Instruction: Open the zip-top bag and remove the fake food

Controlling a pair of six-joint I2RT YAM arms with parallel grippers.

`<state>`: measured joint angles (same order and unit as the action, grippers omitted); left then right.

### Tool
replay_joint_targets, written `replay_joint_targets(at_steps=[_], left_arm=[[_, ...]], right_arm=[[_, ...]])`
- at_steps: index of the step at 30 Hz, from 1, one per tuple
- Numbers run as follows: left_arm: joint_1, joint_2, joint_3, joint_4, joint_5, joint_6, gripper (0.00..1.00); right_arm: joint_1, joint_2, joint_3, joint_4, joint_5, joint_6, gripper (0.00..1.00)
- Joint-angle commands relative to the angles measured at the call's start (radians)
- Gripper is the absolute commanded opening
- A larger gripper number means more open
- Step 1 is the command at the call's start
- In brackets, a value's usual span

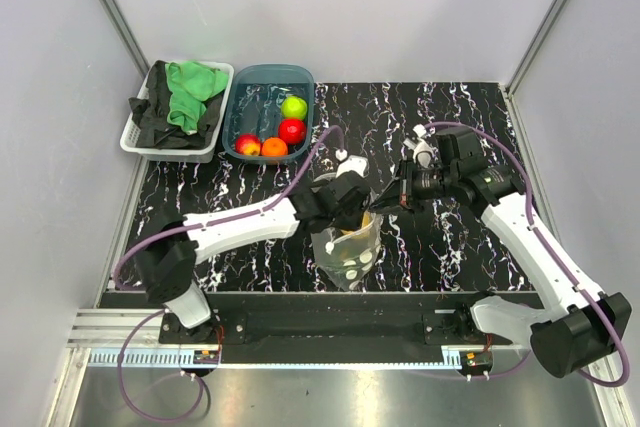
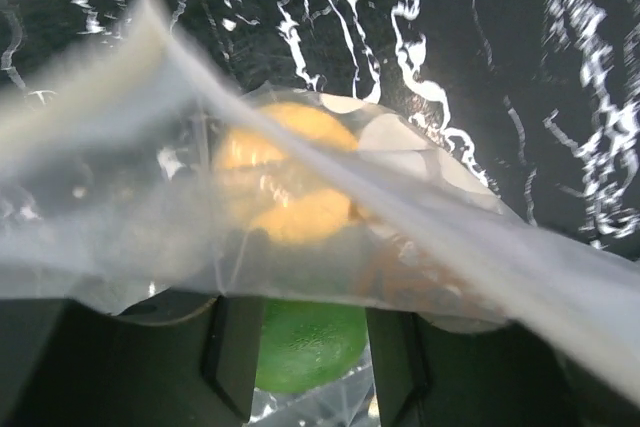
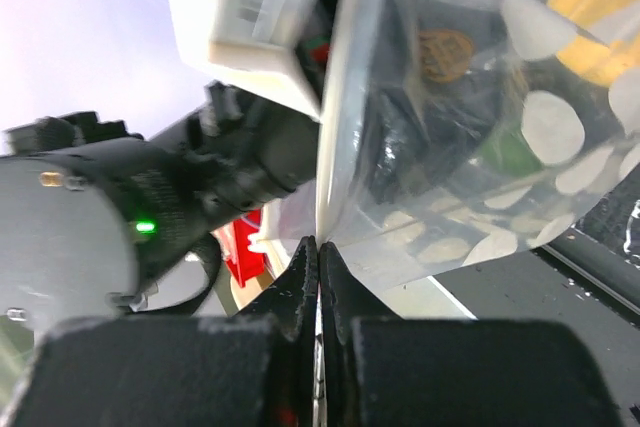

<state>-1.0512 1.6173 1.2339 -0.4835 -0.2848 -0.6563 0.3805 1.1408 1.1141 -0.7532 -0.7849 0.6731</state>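
Zip-top bag (image 3: 452,209) pinched in right jaws; lime fruit (image 2: 310,344) inside the bag, below left jaws.

Black table (image 1: 480,237) with white marble veining, and it's mostly bare on the right half. At the far left corner sits a white basket (image 1: 165,153), hanging a little over the table's left edge. Just beside it on the right, a teal tub (image 1: 272,69) against the back edge. Down front, centre, the zip-top bag (image 1: 352,252) is over the table near the front edge; whether its bottom touches the surface can't be told.
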Motion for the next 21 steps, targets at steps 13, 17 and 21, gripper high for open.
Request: replay_joint_targets(at_steps=[13, 17, 21], left_arm=[[0.048, 0.105, -0.008, 0.144, 0.16, 0.199, 0.74], [0.057, 0.138, 0.006, 0.167, 0.19, 0.204, 0.84], [0.066, 0.188, 0.032, 0.181, 0.217, 0.204, 0.84]], right_arm=[[-0.043, -0.049, -0.095, -0.006, 0.041, -0.015, 0.0], [-0.045, -0.046, -0.096, -0.011, 0.056, -0.027, 0.0], [-0.048, -0.03, -0.092, -0.031, 0.075, -0.046, 0.0]])
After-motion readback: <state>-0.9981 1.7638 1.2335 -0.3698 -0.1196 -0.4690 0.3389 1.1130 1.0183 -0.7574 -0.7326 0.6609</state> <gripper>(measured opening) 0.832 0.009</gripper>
